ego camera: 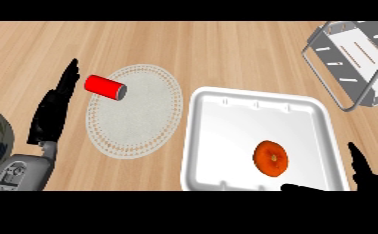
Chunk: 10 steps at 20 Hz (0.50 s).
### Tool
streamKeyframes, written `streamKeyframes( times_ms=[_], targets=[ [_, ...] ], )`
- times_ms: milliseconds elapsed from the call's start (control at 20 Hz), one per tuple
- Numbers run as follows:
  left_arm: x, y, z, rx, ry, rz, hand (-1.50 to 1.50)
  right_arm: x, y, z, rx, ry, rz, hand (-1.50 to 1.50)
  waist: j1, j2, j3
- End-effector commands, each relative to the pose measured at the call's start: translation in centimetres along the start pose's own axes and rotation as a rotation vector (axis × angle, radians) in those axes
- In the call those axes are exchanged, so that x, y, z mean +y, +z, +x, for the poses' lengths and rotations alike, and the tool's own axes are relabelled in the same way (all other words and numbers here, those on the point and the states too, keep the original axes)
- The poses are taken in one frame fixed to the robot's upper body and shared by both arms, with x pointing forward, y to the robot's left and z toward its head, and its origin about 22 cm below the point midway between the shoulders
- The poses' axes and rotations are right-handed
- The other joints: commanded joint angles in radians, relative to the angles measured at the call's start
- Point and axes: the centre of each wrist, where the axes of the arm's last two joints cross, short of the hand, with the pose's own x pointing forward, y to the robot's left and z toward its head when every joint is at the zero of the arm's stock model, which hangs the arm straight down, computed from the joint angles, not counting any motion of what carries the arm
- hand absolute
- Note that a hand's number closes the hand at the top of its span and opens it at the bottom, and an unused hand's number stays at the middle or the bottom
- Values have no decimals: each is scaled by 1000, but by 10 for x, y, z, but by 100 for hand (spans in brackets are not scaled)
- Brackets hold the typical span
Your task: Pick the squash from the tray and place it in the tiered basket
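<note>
Our right hand (360, 170), spread with thumb apart, hovers beside the orange squash (271, 158) lying in the white tray (221, 128), seemingly positioned to grasp, tiered basket (347, 63) well apart upper right, while our left hand (55, 105) rests open at the worktop's (221, 48) left edge.

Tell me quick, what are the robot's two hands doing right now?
Left hand: open, fingers straight, resting at the left edge, holding nothing.
Right hand: open, fingers and thumb spread beside the orange squash, not holding it.

The squash (271, 158) lies in the tray (221, 128), right of the placemat (136, 110) bearing a can (105, 87).
</note>
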Motion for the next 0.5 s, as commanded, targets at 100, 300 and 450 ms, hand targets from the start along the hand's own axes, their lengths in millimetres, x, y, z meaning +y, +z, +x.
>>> streamKeyframes(
  times_ms=[100, 300, 450],
  targets=[
    [3, 9, -2, -5, -5, -4, 0, 23, -8, 21, 223, 68, 11, -150, 1, -5, 2],
    [-10, 6, -12, 6, -1, 18, 0, 38, 2, 32, 194, 99, 19, -150, -12, -5, 1],
    [9, 2, -6, 23, 19, 12, 0, 48, 2, 26, 212, 183, 9, -150, -12, -7, 2]
  ],
)
